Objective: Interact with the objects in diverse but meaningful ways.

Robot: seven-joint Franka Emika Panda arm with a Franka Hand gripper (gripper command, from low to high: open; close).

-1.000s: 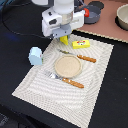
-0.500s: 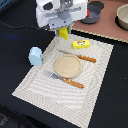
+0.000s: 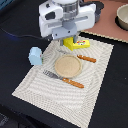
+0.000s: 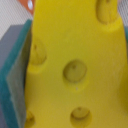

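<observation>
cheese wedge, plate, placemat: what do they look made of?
Cheese wedge: likely molded plastic, smooth and faintly glossy, uniform yellow with rounded dimple holes. Plate: round, tan, matte with faint concentric rings; wood or wood-look plastic, can't tell which. Placemat: looks woven fabric, with fine ribbed stripes and a soft, slightly wavy edge. Gripper is closed on the cheese wedge.

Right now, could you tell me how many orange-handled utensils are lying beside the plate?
2. The knife lies just past the round tan plate on its far side, and the fork lies along its near side. The arm hides part of the mat, so others may be unseen.
</observation>
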